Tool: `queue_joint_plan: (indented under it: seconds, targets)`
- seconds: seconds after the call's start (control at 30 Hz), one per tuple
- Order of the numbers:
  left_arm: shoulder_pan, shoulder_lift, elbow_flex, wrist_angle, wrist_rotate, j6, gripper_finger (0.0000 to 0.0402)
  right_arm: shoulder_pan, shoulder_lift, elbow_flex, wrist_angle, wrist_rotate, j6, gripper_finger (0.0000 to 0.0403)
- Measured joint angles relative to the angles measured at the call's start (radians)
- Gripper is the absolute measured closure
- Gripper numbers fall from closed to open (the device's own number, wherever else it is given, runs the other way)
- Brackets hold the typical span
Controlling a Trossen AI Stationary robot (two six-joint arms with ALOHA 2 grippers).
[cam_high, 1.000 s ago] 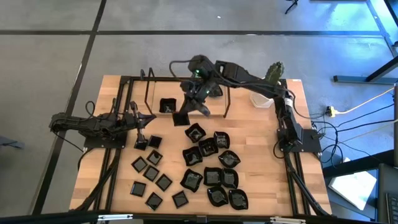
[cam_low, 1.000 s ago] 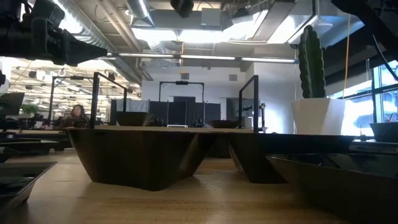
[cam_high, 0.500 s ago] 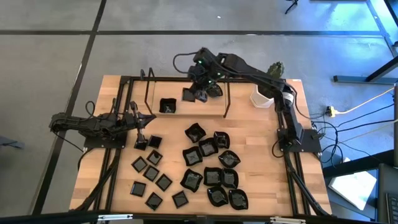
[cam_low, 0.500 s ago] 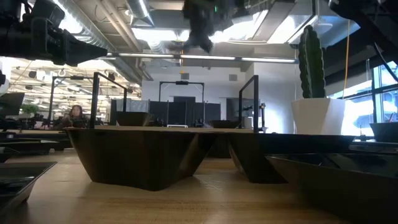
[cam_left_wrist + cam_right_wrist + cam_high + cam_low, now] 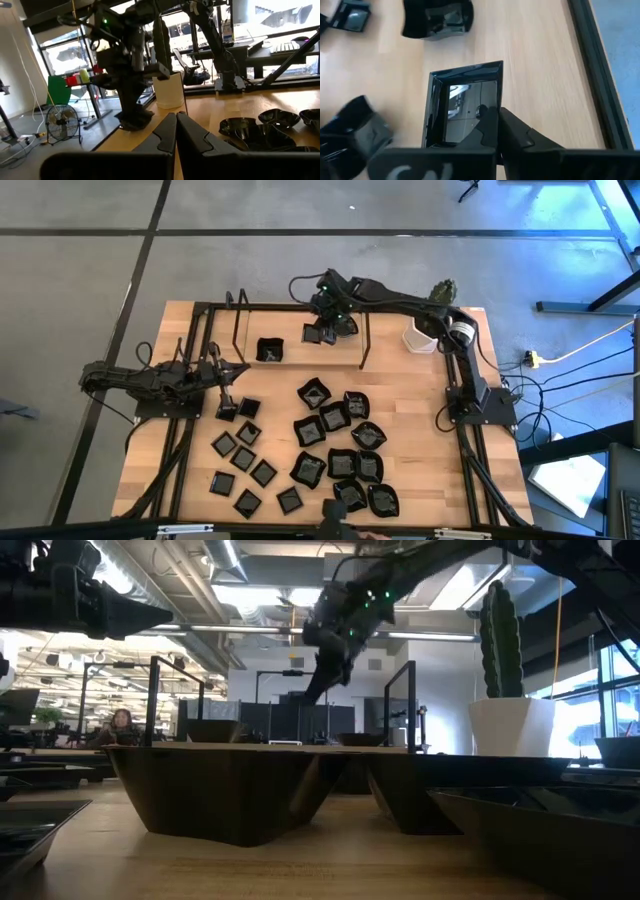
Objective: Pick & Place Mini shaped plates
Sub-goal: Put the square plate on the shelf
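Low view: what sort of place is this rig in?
Probably an open-plan lab or office workshop: exposed ceiling ducts, bright strip lights, rows of desks with a seated person behind, and a wooden bench on a concrete floor.

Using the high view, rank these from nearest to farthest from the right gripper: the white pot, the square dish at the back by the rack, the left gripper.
1. Square dish, just to its left.
2. Left gripper, left of the right gripper.
3. White pot, at the back right.
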Motion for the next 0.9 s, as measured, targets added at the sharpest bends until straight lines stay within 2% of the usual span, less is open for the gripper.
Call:
queue_joint_plan:
  seconds: [0.27, 0.9]
  targets:
    - [0.0, 0.0, 0.0, 0.001, 0.0, -0.001, 0.0397, -0.003, 0.0, -0.144, 0.197, 0.006, -0.004, 0.0396]
    - [0.0, 0.0, 0.0, 0.03, 0.001, -0.002, 0.0393, 0.005, 0.082, -0.148, 0.212, 0.007, 0.002, 0.0395]
